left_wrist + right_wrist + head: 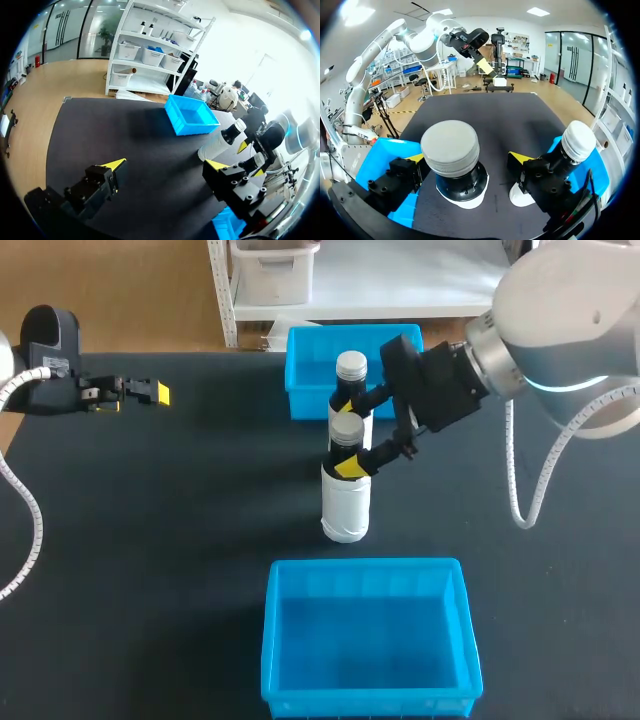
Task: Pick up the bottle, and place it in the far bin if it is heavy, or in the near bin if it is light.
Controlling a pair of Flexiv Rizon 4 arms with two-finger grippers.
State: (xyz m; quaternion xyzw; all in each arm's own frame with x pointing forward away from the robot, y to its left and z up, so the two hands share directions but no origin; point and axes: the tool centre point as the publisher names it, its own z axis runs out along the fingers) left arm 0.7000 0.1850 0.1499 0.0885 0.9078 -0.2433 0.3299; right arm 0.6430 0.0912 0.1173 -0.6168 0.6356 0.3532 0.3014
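Grasp step: right gripper [348, 435] straddles the neck of the bottle [346, 502], fingers apart and apparently not yet clamped, bottle upright between far bin [305, 380] and near bin [365, 635]; next: close, lift, judge weight.

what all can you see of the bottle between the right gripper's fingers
The bottle has a white body, a black neck and a ribbed grey screw cap, and looks like plastic. It stands upright on the dark table between the far bin and the near bin, just in front of a second bottle of the same kind. The right gripper has a finger on either side of its neck, open, with a gap showing beside one.
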